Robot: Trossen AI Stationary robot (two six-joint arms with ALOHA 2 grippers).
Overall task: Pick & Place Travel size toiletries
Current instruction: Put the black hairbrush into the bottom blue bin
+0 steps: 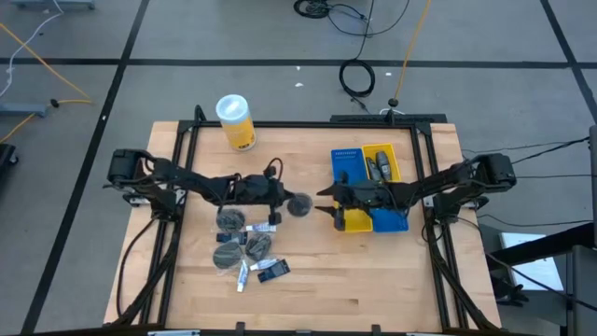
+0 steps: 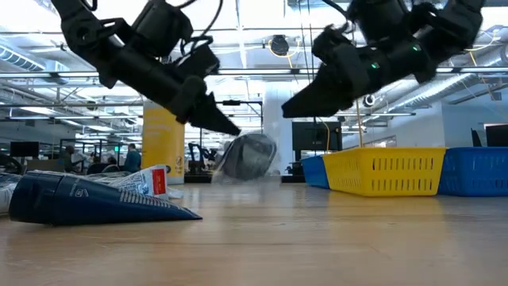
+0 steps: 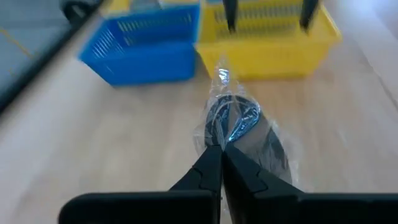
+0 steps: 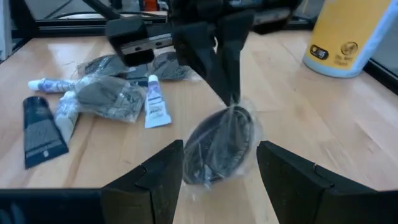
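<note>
Looking down from the high view first, the left gripper (image 1: pixel 283 199) has a grey round pouch (image 1: pixel 299 205) pinched at the middle of the table, and the right gripper (image 1: pixel 328 203) sits just across from it, in front of the blue-and-yellow tray (image 1: pixel 390 222). A pile of toiletries (image 1: pixel 244 250) lies on the wood nearer the front edge, so I'd say most of the job is left; the tray seems to have a few things in one yellow compartment, but I can't make out what. The yellow canister (image 1: pixel 236 121) stands near the back, out of the way. In the low view the pouch (image 2: pixel 248 156) hangs above the tabletop from the left arm's tips, with the right arm's fingers close beside it and a dark blue packet (image 2: pixel 87 200) lying flat in the foreground. From the left wrist view, the jaws are pressed together on the crinkly plastic edge of the pouch (image 3: pixel 239 127), tray (image 3: pixel 149 50) straight ahead. From the right wrist view, the fingers (image 4: pixel 165 171) are spread wide on either side of the pouch (image 4: pixel 219 146) without touching it, so it looks like a handover or a drop is next, but that's my guess. White tubes (image 4: pixel 154 99) and packets are visible behind.
</note>
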